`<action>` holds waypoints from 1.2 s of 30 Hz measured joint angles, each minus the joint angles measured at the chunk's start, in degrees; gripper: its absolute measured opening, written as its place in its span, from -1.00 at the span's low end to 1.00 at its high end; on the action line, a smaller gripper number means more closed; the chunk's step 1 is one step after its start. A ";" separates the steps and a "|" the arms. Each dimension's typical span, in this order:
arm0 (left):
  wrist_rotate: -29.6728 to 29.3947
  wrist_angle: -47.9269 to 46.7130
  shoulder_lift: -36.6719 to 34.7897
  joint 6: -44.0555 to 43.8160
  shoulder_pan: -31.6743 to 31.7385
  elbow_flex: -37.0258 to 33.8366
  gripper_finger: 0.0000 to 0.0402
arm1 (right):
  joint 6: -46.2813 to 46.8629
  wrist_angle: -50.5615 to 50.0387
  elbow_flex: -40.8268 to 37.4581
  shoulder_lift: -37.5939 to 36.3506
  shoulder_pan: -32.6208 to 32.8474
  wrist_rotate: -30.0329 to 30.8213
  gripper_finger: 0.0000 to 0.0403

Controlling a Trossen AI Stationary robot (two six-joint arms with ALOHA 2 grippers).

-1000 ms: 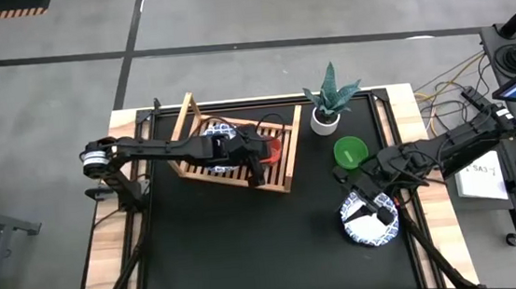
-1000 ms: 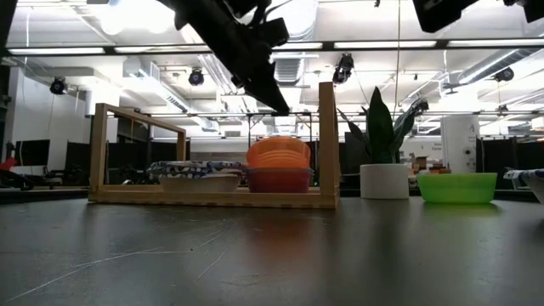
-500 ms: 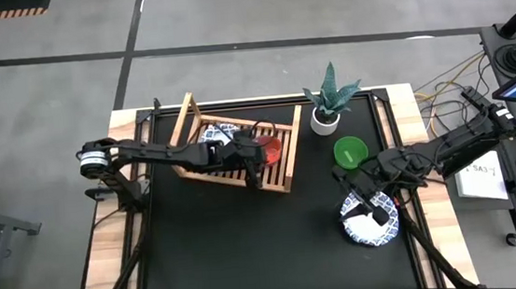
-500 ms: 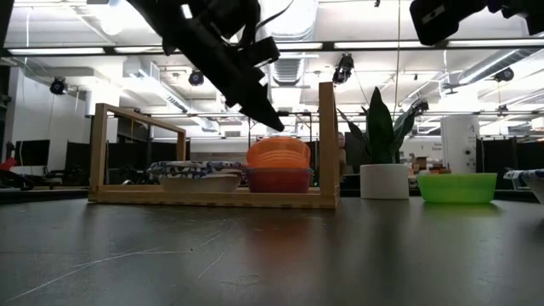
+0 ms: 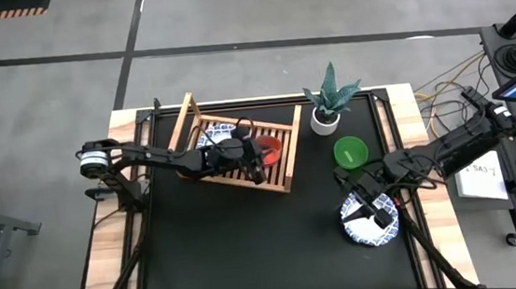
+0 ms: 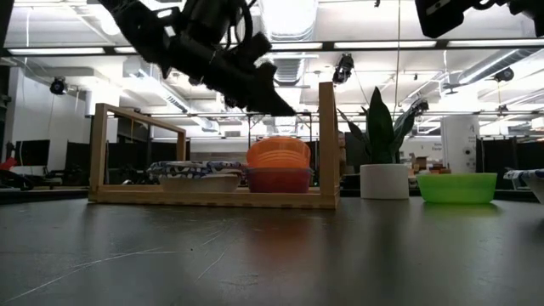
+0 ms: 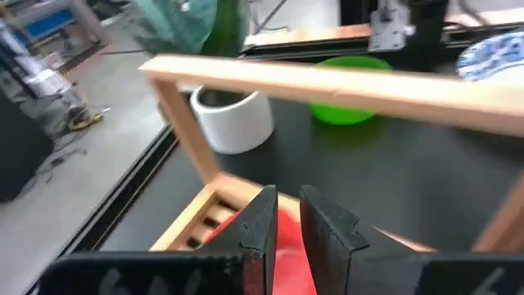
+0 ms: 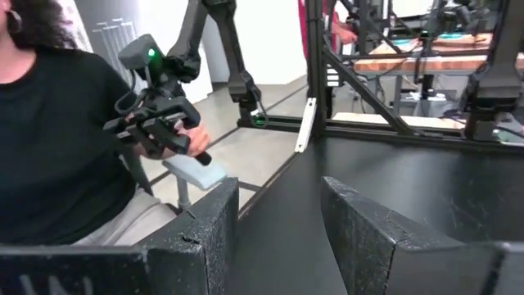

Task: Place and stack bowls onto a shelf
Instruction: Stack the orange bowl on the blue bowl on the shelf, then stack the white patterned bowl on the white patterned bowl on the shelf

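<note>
The left gripper (image 5: 258, 166) hung over the shelf (image 5: 202, 173), fingers (image 7: 260, 220) nearly pressed together, and hid part of the patterned bowl (image 5: 207, 140) there. The shelf also carried one red bowl (image 5: 273, 151). One green bowl (image 5: 350, 150) stood beside the plant pot (image 5: 324, 123). The right gripper (image 5: 369, 201), fingers (image 8: 370, 225) spread, hovered over one patterned bowl (image 5: 370, 229) on the table (image 5: 248, 248). No writing was legible.

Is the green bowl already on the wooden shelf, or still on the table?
Still on the table: the green bowl sits beside the plant pot, outside the shelf.
</note>
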 joint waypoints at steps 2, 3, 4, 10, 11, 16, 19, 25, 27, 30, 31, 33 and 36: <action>-0.55 0.42 0.12 -0.85 0.31 -1.15 -0.81 | 0.00 0.02 -0.03 0.02 0.83 1.59 -0.20; -0.67 0.36 0.14 -1.44 0.38 -1.75 -0.81 | 0.00 0.12 -0.03 0.02 1.21 2.04 -0.20; -0.74 0.39 0.15 -1.97 0.44 -2.36 -0.81 | -0.02 0.17 -0.03 0.02 1.59 2.51 -0.20; -1.36 0.50 0.15 -5.95 0.49 -5.71 -0.81 | -0.58 0.31 -0.09 0.10 2.61 4.14 -0.20; -1.36 0.51 0.15 -6.69 0.49 -6.17 -0.81 | -0.71 0.38 -0.09 0.28 2.62 4.63 -0.20; -1.39 0.42 0.19 -9.00 0.31 -7.08 -0.81 | -0.47 0.61 -0.12 1.60 2.61 4.92 -0.20; -1.32 0.44 0.19 -8.94 -0.10 -6.29 -0.81 | -0.21 1.75 -0.12 2.93 2.61 4.92 -0.20; -1.00 0.43 0.18 -8.89 -1.43 -4.45 -0.81 | 0.71 2.44 -0.12 5.32 2.61 4.92 -0.20; -0.93 0.37 0.05 -8.89 -2.41 -3.90 -0.81 | 2.05 2.42 -0.12 5.65 2.61 5.67 -0.20; -0.93 0.34 -0.66 -8.96 -3.99 -3.20 -0.81 | 4.71 1.32 -0.12 5.64 2.61 8.58 -0.20; -0.93 0.38 -0.96 -8.96 -4.54 -2.93 -0.81 | 5.96 0.46 -0.12 5.62 2.61 10.25 -0.20; -0.94 0.28 -1.56 -8.96 -5.52 -2.72 -0.81 | 8.69 -1.48 -0.12 5.60 2.59 14.16 -0.20; -0.94 -1.31 -2.78 -9.42 -6.75 -2.46 -0.81 | 15.07 -6.18 -0.12 5.60 2.60 22.93 -0.20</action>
